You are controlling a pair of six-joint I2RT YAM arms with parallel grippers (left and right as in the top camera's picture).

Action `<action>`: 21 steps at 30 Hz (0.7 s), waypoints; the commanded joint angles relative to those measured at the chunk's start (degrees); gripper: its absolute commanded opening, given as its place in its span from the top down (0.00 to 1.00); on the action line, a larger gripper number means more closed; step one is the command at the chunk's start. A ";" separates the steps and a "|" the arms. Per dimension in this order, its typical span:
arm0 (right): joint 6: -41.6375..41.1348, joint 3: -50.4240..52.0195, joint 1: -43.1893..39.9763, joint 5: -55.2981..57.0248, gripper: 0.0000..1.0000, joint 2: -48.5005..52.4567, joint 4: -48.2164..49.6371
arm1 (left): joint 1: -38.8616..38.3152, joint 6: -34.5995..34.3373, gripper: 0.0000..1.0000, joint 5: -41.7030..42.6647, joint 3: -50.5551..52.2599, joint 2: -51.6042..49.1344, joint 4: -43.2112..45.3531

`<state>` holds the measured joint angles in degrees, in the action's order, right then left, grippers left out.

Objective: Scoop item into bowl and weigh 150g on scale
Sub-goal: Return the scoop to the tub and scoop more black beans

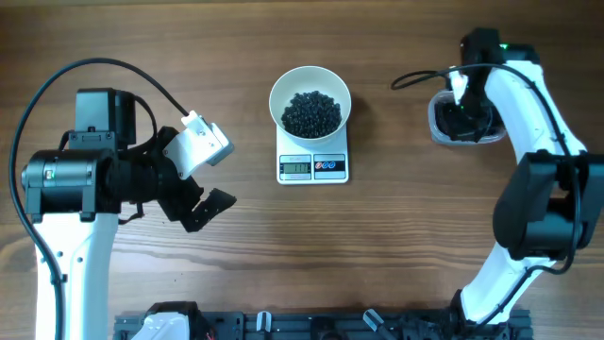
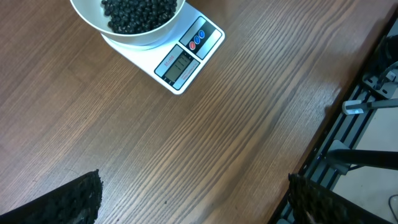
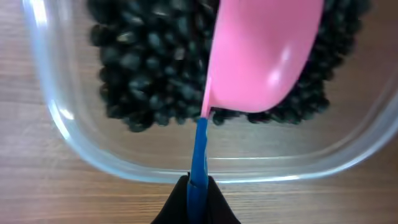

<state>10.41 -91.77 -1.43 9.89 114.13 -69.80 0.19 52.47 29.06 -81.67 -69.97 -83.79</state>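
The white bowl (image 1: 310,97) stands on the white scale (image 1: 312,166) and holds a heap of black beans, the item (image 1: 311,112). In the left wrist view the bowl (image 2: 134,34) and scale (image 2: 186,59) lie at the top left. My left gripper (image 1: 206,196) hangs open left of the scale with nothing between its fingers (image 2: 74,199). My right gripper (image 3: 198,202) is shut on the blue handle (image 3: 199,152) of the pink scoop (image 3: 261,53). The scoop is over the beans (image 3: 143,74) in the clear tub (image 3: 68,124) at the right.
The clear tub (image 1: 462,121) sits at the back right under the right arm. A black cable (image 1: 420,77) runs left from the right wrist. A black rail (image 1: 311,326) lines the table's front edge.
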 commanded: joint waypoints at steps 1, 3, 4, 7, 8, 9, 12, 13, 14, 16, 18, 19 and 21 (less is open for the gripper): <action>3.78 -0.33 0.50 -7.74 0.96 2.14 -1.01 | 0.31 1.11 0.00 1.11 0.13 -0.22 -0.02; 4.59 -1.33 -0.07 -11.54 0.96 2.14 -1.88 | 0.31 1.14 0.00 1.11 0.13 -0.22 -0.02; 4.57 -1.75 -0.22 -11.78 0.96 2.14 -1.90 | 0.31 1.11 0.00 1.11 0.13 -0.24 -0.02; 5.09 -2.93 -1.66 -14.86 0.96 2.14 -2.25 | 0.31 1.14 0.00 1.11 0.13 -0.22 -0.02; 6.12 -2.93 -2.97 -18.45 0.96 2.14 -2.51 | 0.31 1.11 0.00 1.11 0.13 -0.22 -0.02; 6.56 -2.91 -4.63 -21.81 0.96 2.14 -2.67 | 0.31 1.11 0.00 1.11 0.13 -0.22 -0.02; 9.20 -2.89 -8.07 -31.61 0.96 2.14 -2.75 | 0.31 1.11 0.00 1.11 0.13 -0.22 -0.02; 9.25 -2.89 -9.42 -34.14 0.96 2.14 -2.71 | 0.31 1.11 0.00 1.11 0.13 -0.22 -0.02; 9.18 -2.89 -10.62 -35.87 0.96 2.14 -2.73 | 0.31 1.11 0.00 1.11 0.13 -0.22 -0.02; 9.07 -2.84 -12.90 -39.21 0.96 2.14 -3.04 | 0.31 1.11 0.00 1.11 0.13 -0.22 -0.02; 9.03 -2.78 -14.93 -42.21 0.96 2.14 -3.13 | 0.31 1.11 0.00 1.11 0.13 -0.24 -0.02; 9.05 -2.56 -15.93 -43.04 0.96 2.14 -3.13 | 0.31 1.11 0.00 1.11 0.13 -0.22 -0.02; 9.05 -1.84 -17.59 -43.06 0.96 2.14 -3.13 | 0.31 1.14 0.00 1.11 0.13 -0.22 -0.02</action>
<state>17.47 -93.27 -17.63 -26.24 115.52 -73.12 0.16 52.47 29.06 -81.67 -69.97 -83.79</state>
